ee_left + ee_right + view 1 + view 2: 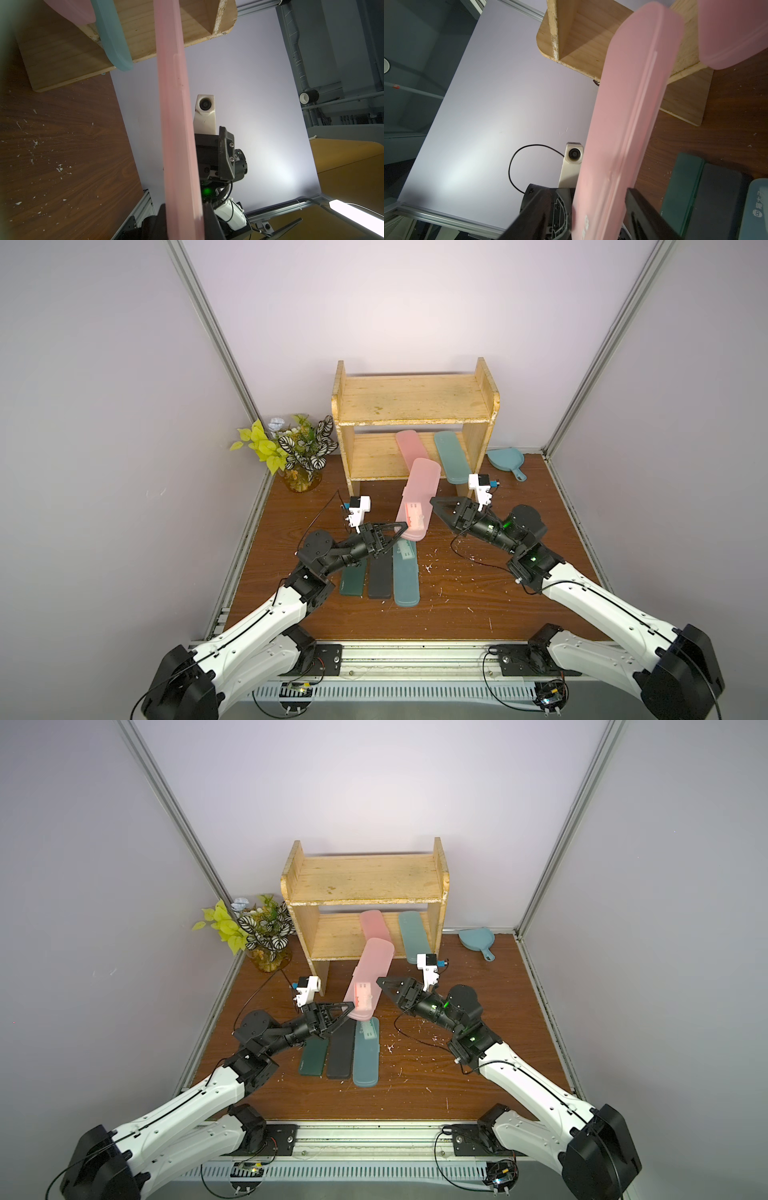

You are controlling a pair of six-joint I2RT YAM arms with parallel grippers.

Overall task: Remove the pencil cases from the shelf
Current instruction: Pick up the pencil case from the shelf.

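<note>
Fourth removal — left pincer [403,527] pinches translucent pink rounded-end pencil case [417,493], frame centre; right pincer [434,502] spread at its edge. Next: lay on brown worktop [478,593].

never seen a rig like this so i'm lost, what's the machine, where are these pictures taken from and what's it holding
It is a robot with two arms, each ending in a two-finger gripper. Two pictures are near-identical views from two cameras overhead, looking down at the brown table. The other two come from a small camera on each wrist. At the back stands a wooden shelf; a pink case and a teal case lie on its lower tier. On the table lie a dark green case, a black case and a second teal case, side by side. The left gripper is shut on the near end of a second pink case, raised off the table. The right gripper reaches it from the other side; whether it grips, I cannot tell.
</note>
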